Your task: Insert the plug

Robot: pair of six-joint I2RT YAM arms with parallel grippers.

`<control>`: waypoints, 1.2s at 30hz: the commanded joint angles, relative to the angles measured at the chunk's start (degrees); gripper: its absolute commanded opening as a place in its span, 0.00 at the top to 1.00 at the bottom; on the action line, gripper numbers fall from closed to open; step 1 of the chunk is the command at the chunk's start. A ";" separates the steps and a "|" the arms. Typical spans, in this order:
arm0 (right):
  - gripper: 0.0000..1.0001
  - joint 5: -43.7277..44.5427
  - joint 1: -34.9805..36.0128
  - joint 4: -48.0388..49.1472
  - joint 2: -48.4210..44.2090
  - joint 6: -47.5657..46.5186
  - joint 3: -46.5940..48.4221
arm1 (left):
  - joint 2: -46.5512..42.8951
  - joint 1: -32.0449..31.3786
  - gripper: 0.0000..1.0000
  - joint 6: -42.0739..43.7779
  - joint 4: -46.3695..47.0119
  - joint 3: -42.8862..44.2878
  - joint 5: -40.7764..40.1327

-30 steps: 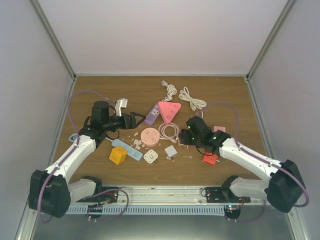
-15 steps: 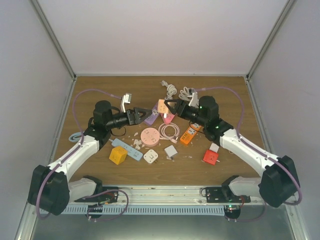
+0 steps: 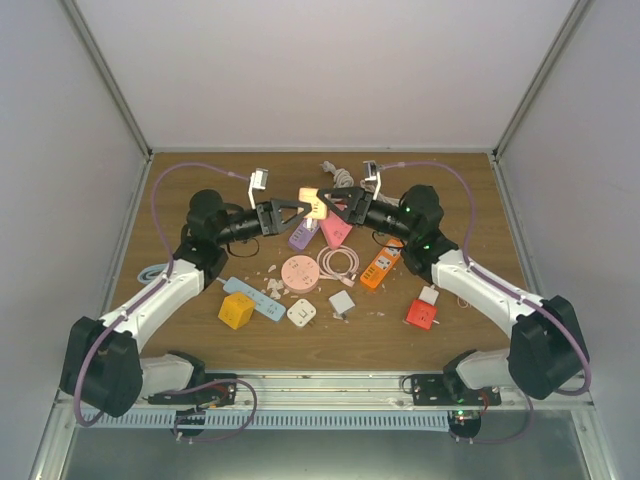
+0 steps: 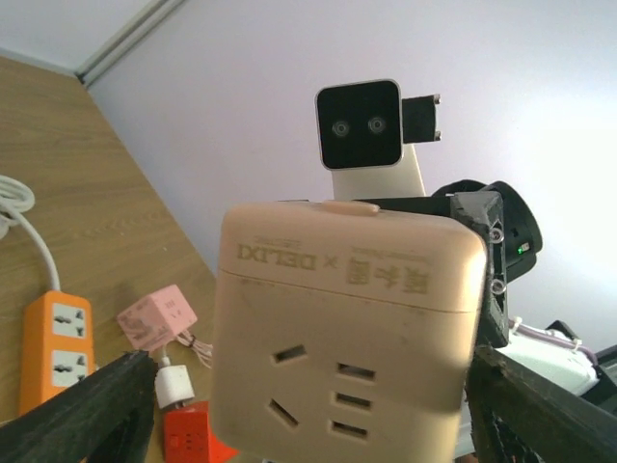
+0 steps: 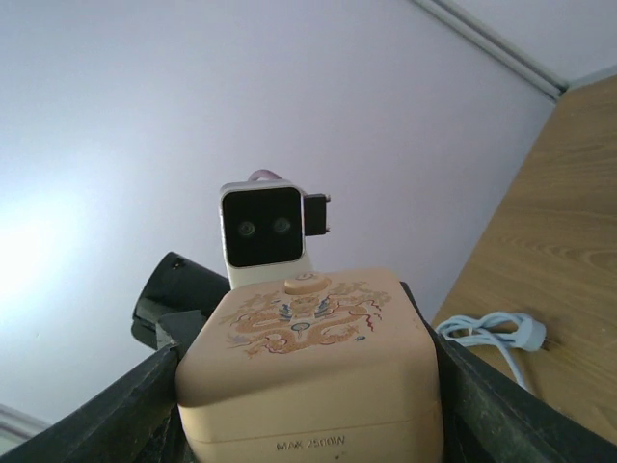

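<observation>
Two hands face each other mid-air | right hand (image 3: 331,208) pinching beige DELIXI cube socket (image 3: 312,201), raised above surface (image 3: 290,166), 12 o'clock of round pink socket (image 3: 299,272) | left hand (image 3: 297,210) spread around it

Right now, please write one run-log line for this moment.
right gripper: shut on cream socket cube, mid-air | left gripper: open, flanking cube

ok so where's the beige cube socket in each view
top external: cube socket raised at back centre, where the two arms meet
left wrist: cube socket fills the lower centre, its outlet face toward the camera
right wrist: cube socket at bottom centre, patterned face up
shared landmark: the wooden table, seen at left in the left wrist view and at right in the right wrist view
</observation>
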 commanded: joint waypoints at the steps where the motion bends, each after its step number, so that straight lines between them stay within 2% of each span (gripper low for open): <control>1: 0.42 -2.88 -0.44 7.10 -0.20 3.09 0.85 | 0.70 -1.20 0.16 -1.02 8.93 -0.39 1.81; 3: 0.42 -2.99 -0.44 7.31 -0.46 3.35 0.50 | 0.92 -1.60 0.22 -1.37 10.43 -0.42 2.36; 8: 0.41 -3.68 -0.44 8.10 -0.76 3.27 -0.27 | 1.60 -2.94 0.47 -0.80 12.39 -0.26 3.37; 12: 0.33 -3.05 -0.56 4.83 -1.83 1.27 -0.67 | 1.33 -3.25 0.60 3.97 12.53 -0.45 3.59; 14: 0.22 -2.90 -1.21 0.65 -3.09 -1.52 -0.15 | 1.12 -3.23 0.61 9.51 12.21 -0.53 4.10; 16: 0.12 -2.29 -1.85 -5.39 -4.98 -7.00 0.82 | 0.88 -3.22 0.61 18.57 10.53 -0.22 5.35; 19: 0.01 0.29 -2.51 -21.84 -7.56 -17.00 5.50 | 0.84 -3.22 0.60 35.80 5.20 0.76 5.59; 23: 0.00 2.52 -2.50 -39.80 -7.61 -27.92 12.00 | 1.87 -3.24 0.60 50.13 2.74 1.71 7.82; 27: 0.00 4.28 -2.39 -49.01 -7.21 -31.17 14.11 | 4.53 -3.27 0.60 58.99 1.65 3.27 8.45; 31: 0.00 9.67 -1.23 -56.41 -7.06 -30.71 15.18 | 8.56 -3.43 0.60 64.22 0.43 6.03 10.18; 36: 0.00 16.37 1.08 -60.07 -6.74 -24.14 15.10 | 10.68 -4.15 0.60 70.49 1.69 6.19 7.75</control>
